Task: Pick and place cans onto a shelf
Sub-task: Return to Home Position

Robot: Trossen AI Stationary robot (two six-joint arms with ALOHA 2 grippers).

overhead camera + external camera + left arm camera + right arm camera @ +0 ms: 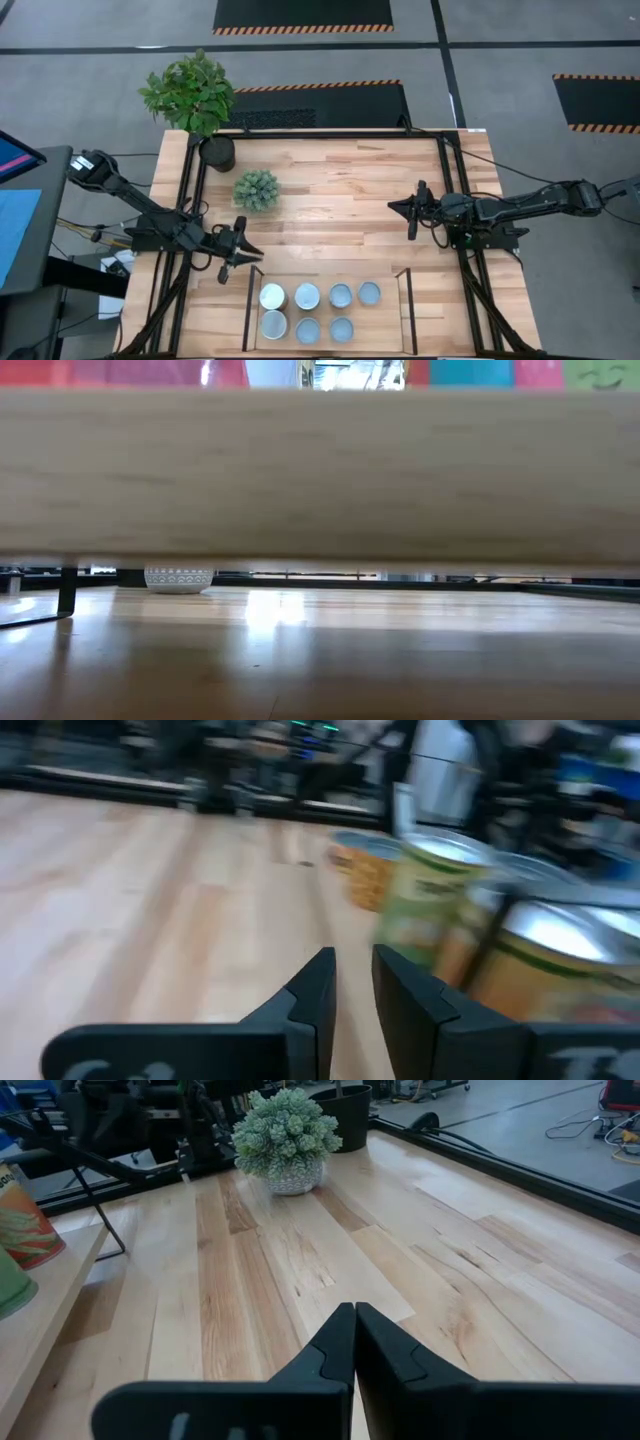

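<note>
Seven cans stand in two rows on the light wooden shelf (385,320) at the table's near edge. One of them is the white-topped can (273,296). The rest have silvery-blue tops, such as one can in the far row (341,295). My left gripper (252,250) hovers just off the shelf's far left corner with a narrow gap between its fingers and nothing in it. Its wrist view shows labelled cans (440,910) close beside its fingers (350,982). My right gripper (403,207) is shut and empty above the table's middle right, and it also shows in its own wrist view (352,1320).
A small pale-green plant (257,189) in a white pot (178,579) stands left of centre. A leafy plant in a black pot (216,151) stands at the far left corner. Thin dark brackets (247,305) flank the shelf. The shelf board (320,470) fills most of the upper half of the low view.
</note>
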